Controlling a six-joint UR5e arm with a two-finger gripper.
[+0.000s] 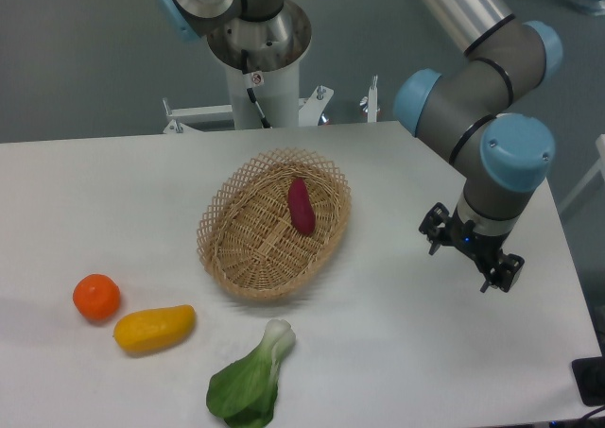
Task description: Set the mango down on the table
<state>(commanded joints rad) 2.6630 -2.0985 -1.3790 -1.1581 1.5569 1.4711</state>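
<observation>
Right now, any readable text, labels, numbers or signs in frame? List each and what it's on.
None can be read.
Small sticker on the white robot base column: a red mark shows, too small and blurred to read.
No printing visible on the mango, orange, sweet potato, basket, leafy green, table or tool.

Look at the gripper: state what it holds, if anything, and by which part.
Nothing is held. The gripper hangs empty over the table's right side, far from the mango.
</observation>
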